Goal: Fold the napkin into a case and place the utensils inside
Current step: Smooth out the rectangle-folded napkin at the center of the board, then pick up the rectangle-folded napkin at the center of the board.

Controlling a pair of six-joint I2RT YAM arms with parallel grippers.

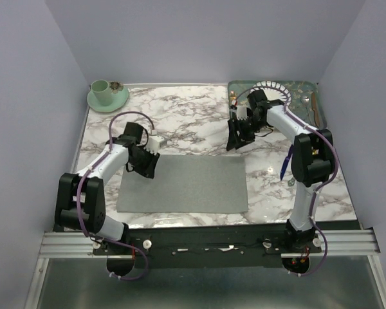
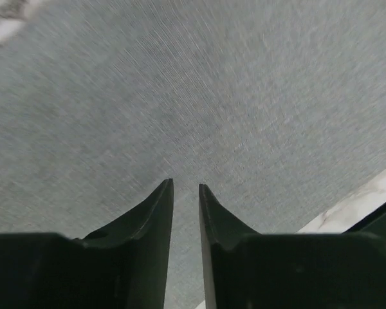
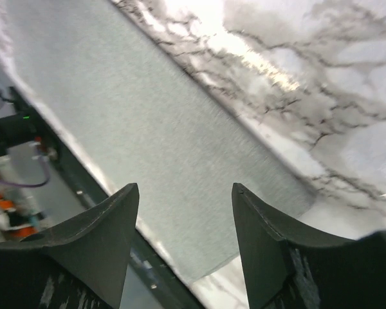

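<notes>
Far off beyond the napkin's far left corner, a pale green cup [image 1: 101,90] stands on its saucer [image 1: 120,101]. My left gripper [image 1: 147,168] is down over the far left corner of the napkin [image 1: 186,187]. Its fingers [image 2: 156,212] are drawn close, with only a narrow slit between them. I see no cloth caught in that slit, and grey weave fills most of my left wrist view. The napkin lies flat and unfolded on the marble table [image 1: 193,116], its long side along the near edge.

My right gripper [image 1: 237,140] hangs above bare marble just beyond the napkin's far right corner. It is partly open and holds nothing, with the cloth showing between its fingers [image 3: 96,225]. A blue-handled utensil [image 1: 284,166] lies on the marble to the right of the napkin, partly hidden by my right arm. The green tray [image 1: 302,85] sits well beyond the napkin's far right corner.
</notes>
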